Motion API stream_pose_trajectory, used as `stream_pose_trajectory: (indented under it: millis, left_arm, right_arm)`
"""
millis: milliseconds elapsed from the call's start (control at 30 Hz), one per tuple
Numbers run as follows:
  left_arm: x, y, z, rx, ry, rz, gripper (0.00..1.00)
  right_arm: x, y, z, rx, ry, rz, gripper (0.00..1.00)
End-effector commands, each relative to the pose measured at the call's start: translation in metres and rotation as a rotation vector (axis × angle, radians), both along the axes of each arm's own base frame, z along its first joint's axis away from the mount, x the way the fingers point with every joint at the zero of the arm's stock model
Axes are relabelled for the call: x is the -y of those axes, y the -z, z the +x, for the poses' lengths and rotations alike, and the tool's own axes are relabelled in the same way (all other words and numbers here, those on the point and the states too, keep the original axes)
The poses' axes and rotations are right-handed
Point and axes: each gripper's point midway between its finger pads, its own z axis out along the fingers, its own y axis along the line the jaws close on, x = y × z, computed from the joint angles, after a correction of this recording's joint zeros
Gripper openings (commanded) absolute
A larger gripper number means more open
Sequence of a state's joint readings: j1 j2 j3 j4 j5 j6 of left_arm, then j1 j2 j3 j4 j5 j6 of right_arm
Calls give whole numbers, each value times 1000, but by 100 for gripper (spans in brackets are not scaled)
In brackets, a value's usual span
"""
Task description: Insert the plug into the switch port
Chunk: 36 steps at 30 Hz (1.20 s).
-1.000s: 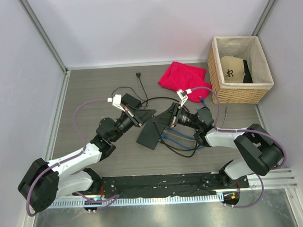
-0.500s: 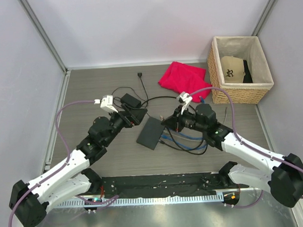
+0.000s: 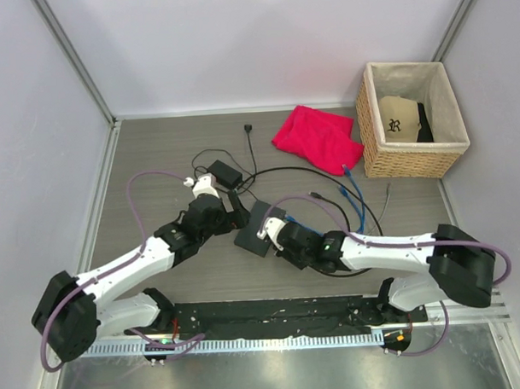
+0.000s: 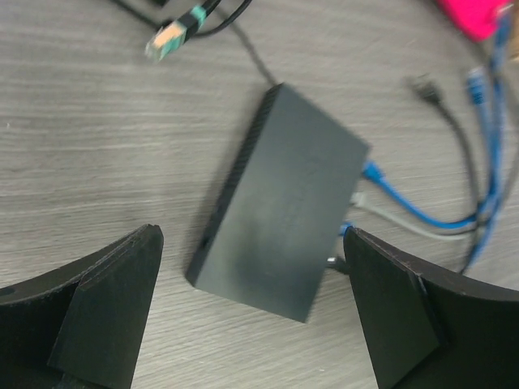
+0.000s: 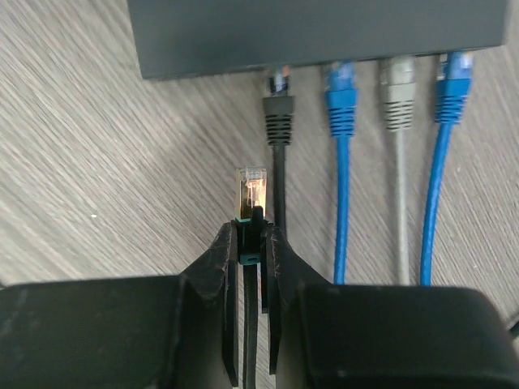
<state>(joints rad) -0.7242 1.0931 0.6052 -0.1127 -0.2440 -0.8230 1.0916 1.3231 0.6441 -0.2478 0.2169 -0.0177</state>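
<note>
One plug (image 5: 250,188) is being gripped in the closed right gripper (image 5: 250,235), pointing straight at the switch (image 5: 324,32) port edge just ahead. Its long axis is running square to that edge, just left of the seated black cable (image 5: 278,121). Left gripper (image 4: 251,239) is hovering open by the switch's blank side, farther from the ports.

The switch (image 3: 259,229) lies between the left gripper (image 4: 251,235) and right gripper (image 5: 250,239). The plug (image 5: 250,188), in the right one, sits just before its socket edge, beside four inserted cables (image 5: 341,121).
</note>
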Motion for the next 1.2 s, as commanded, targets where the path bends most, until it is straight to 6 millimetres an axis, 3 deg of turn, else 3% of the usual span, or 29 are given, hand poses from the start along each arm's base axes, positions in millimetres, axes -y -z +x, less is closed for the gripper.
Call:
stream_pose_trajectory:
  millis: [0, 67, 167, 433, 600, 900, 1167]
  left_arm:
    - [3, 8, 9, -14, 15, 60, 98]
    - [8, 21, 9, -43, 32, 71, 98]
    - [11, 36, 9, -72, 42, 84, 98]
    - [24, 62, 8, -113, 94, 37, 92]
    - [25, 71, 6, -127, 111, 15, 84]
    - [26, 96, -5, -217, 116, -4, 57]
    - [26, 107, -13, -258, 119, -15, 52]
  right_arm:
    - [-12, -13, 13, 105, -11, -72, 1]
    - [-16, -10, 11, 97, -23, -83, 1]
    - [-37, -16, 8, 83, -54, -8, 1]
    - [-54, -9, 4, 42, -67, 24, 1]
    - [-55, 0, 7, 38, -34, 14, 1]
    - [-56, 2, 16, 72, -6, 0, 1]
    - [-58, 2, 19, 76, 19, 13, 1]
